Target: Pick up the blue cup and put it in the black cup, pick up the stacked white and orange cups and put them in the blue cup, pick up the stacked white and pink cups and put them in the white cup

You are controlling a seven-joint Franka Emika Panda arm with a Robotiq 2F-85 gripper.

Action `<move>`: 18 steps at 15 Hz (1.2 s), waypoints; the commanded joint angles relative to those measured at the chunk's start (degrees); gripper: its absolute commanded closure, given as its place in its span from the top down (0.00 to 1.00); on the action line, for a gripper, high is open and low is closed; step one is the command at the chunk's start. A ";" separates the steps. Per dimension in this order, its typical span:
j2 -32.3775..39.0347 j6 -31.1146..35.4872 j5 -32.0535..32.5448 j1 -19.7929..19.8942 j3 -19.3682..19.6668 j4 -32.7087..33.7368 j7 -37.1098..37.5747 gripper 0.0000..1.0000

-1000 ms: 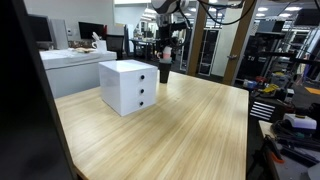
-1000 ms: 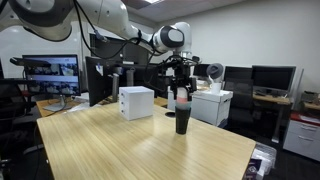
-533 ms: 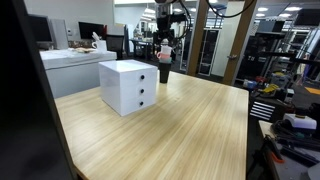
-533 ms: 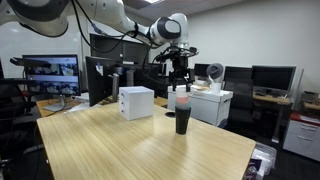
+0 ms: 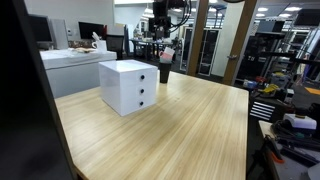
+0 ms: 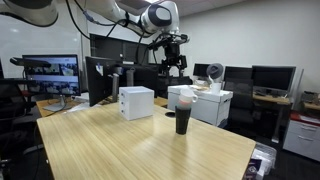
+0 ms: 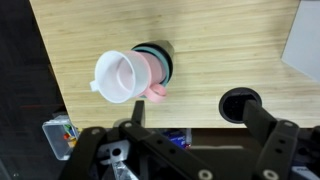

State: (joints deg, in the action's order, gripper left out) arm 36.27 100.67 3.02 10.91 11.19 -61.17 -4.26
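One tower of nested cups stands on the wooden table (image 6: 150,145) in both exterior views. The black cup (image 6: 182,123) is at the bottom, also seen as black cup (image 5: 164,75). The stacked white and pink cups (image 6: 182,98) sit on top. From above in the wrist view, the white and pink cups (image 7: 127,75) hide most of the tower; a thin rim of the blue cup (image 7: 163,52) shows around them. My gripper (image 6: 172,68) hangs open and empty well above the tower, also seen as gripper (image 5: 163,27) and gripper (image 7: 197,113).
A white box with small drawers (image 5: 128,86) stands on the table, seen also as drawer box (image 6: 136,102). A black round shape (image 7: 240,105) lies near the table's edge beside the tower; I cannot tell whether it is a cup or a hole. Desks and monitors stand beyond.
The open gripper has risen away from the top of the cup tower. The white and pink cups stay on the tower.
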 commanded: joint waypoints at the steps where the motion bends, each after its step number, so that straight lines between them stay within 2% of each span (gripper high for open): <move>1: -6.60 3.44 1.04 -1.97 -0.70 -10.55 -2.68 1.00; 5: -11.88 10.73 1.39 -4.64 -1.43 -22.60 -4.61 1.00; 6: -13.24 12.61 1.89 -3.97 -3.38 -26.07 -4.97 1.00; 10: -17.31 19.45 2.42 -4.32 -5.79 -38.01 -7.30 1.00; 11: -17.60 19.70 3.15 -4.54 -5.86 -38.46 -7.37 1.00; 12: -14.08 17.51 2.20 -4.13 -5.99 -33.77 -5.49 1.00; 18: -13.89 17.63 2.25 -4.10 -6.13 -33.81 -5.47 1.00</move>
State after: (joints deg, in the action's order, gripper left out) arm 22.37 118.44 5.13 6.51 5.41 -95.10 -9.81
